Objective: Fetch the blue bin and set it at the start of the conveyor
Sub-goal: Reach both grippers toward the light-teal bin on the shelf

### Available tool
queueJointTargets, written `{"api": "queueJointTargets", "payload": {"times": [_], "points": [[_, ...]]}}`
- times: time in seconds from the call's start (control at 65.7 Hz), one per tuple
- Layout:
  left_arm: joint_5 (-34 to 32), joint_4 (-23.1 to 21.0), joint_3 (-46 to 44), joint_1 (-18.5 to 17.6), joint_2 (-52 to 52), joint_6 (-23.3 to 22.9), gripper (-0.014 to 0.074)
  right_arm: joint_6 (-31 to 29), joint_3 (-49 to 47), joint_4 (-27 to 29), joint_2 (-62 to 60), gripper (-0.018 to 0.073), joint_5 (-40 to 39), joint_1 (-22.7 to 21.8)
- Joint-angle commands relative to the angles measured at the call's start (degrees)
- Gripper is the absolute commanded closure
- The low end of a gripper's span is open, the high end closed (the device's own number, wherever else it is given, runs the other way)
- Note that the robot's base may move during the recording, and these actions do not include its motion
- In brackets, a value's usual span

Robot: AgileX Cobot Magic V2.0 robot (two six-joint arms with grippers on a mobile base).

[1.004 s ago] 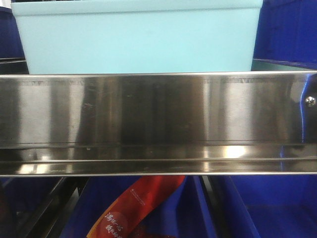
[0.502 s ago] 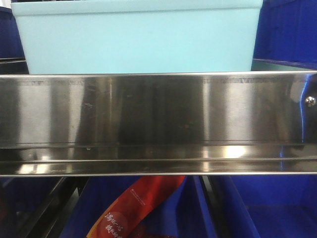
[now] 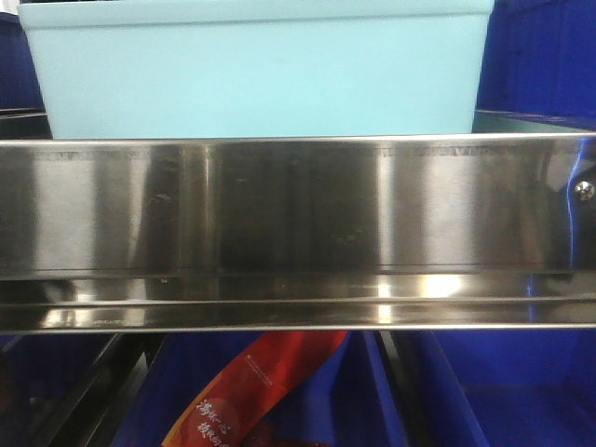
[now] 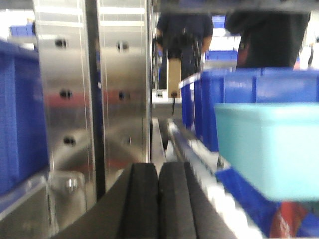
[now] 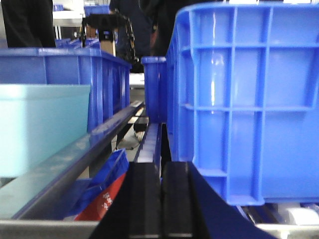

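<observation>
Front view: a dark blue side bin [image 3: 20,65] showed at the far left. The blue bin [image 3: 261,79] stood centrally on the shelf, directly behind the stainless shelf rail [image 3: 298,214], whose top edge hid its base. A red packet [image 3: 265,386] lay in a dark blue lower bin [image 3: 372,400] beneath the rail.

Left wrist view: a perforated steel upright [image 4: 65,99] occupied the left. The left pincer [image 4: 158,172] sat at bottom centre, its two black pads pressed together with nothing between them. The blue bin [image 4: 269,144] lay to its right, apart from the pads, with a row of dark blue bins [image 4: 249,92] behind it. Two persons [image 4: 269,30] stood in the blurred background.

Right wrist view: the blue bin [image 5: 40,127] appeared at the left behind the shelf rail [image 5: 65,169], and the red packet [image 5: 104,199] lay below that rail. The right pincer [image 5: 160,169] sat at bottom centre, its pads likewise pressed together and empty, clear of the blue bin. A large ribbed bin [image 5: 249,99] stood just beside it on the right.
</observation>
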Motion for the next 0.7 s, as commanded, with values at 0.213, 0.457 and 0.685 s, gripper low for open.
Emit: {"api": "queueJointTargets", "payload": {"times": [0.213, 0.457, 0.685], "points": [[12.1, 2.5, -16.8, 0.2, 2.4, 0.0, 0.0643, -0.2, -21.7, 0.3, 2.3, 0.0657, 22.4, 0.3], [21.4, 2.1, -29.0, 0.2, 14.6, 0.0, 0.0184, -0.2, -31.3, 0.3, 12.2, 0.0121, 23.0, 0.6], [21.6, 1.7, -34.4, -3.6, 22.6, 0.0, 0.0113, -1.5, -35.8, 2.0, 22.8, 0.0003, 22.7, 2.6]]}}
